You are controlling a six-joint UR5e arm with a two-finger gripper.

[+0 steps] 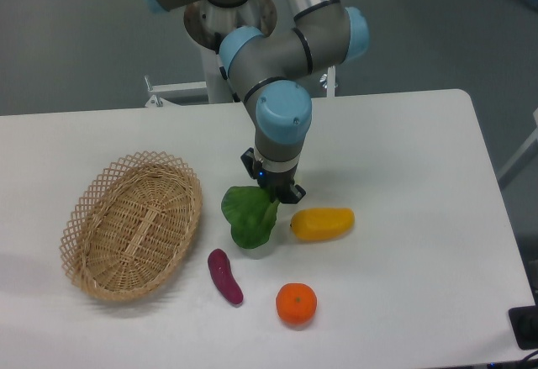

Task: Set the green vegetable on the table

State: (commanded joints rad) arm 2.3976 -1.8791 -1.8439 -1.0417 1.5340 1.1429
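Note:
The green vegetable (248,218) is a leafy dark green toy hanging from my gripper (272,191), which is shut on its upper end. Its lower leaves reach down to the white table (403,159); whether they touch it I cannot tell. It sits between the wicker basket and the yellow fruit, just above the purple piece. The fingertips are visible below the wrist, at the top of the leaves.
An oval wicker basket (133,223) lies at the left. A yellow fruit (322,224) rests right of the vegetable, a purple eggplant-like piece (225,276) below it, and an orange (296,303) near the front edge. The robot base (229,33) stands at the back.

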